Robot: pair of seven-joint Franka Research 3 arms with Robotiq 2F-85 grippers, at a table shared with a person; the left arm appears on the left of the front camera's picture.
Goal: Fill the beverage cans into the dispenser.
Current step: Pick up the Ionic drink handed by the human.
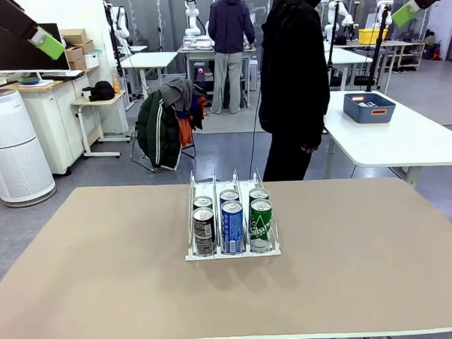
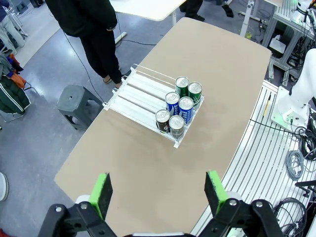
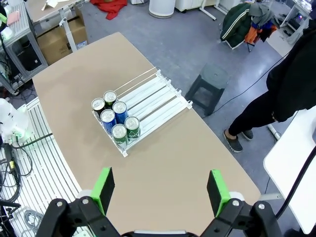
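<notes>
Table (image 1: 102,257) far below; left gripper (image 2: 158,190), right gripper (image 3: 160,190) hover high, jaws wide.

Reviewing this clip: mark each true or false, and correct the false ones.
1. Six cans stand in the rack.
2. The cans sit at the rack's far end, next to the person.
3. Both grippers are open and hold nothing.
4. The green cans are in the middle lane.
1. True. Six cans stand in the rack, two per lane.
2. False. They are bunched at the rack's front end, on the robot's side. The person stands beyond the table's far edge.
3. True. The left gripper and right gripper are wide open and high above the table.
4. False. The blue cans fill the middle lane; the green cans are in the lane on the robot's right.
</notes>
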